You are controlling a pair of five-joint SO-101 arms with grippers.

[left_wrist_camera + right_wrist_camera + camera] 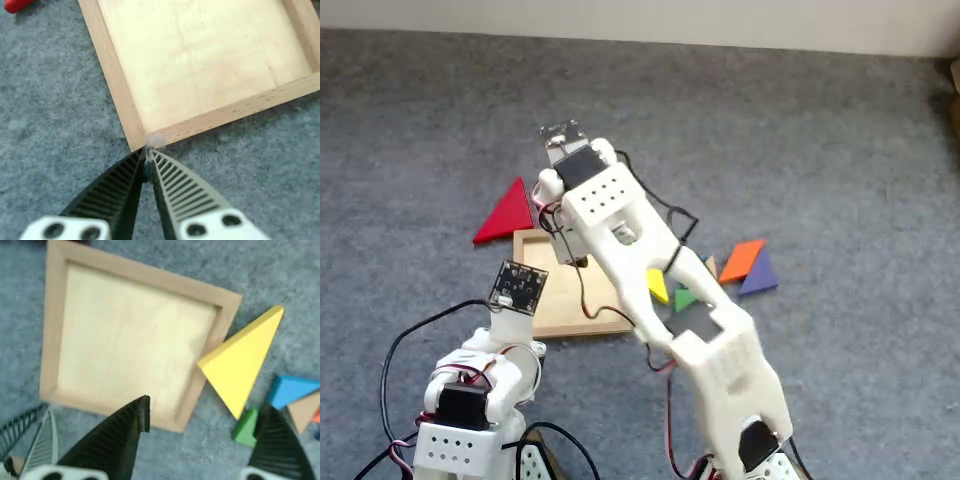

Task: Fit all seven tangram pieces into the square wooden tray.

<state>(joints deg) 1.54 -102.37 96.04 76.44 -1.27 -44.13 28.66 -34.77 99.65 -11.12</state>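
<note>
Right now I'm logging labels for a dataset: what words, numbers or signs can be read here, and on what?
None can be read.
Wooden tray: bare wood, no marks.
Yellow triangle, red triangle: plain faces.
Small circuit board: any print too small to read.

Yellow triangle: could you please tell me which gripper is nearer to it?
Right. The right gripper hangs open just beside the yellow triangle; the left gripper sits shut at the tray's front left corner.

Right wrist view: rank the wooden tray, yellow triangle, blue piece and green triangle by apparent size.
1. wooden tray
2. yellow triangle
3. blue piece and green triangle: both partly hidden, so unranked.
</note>
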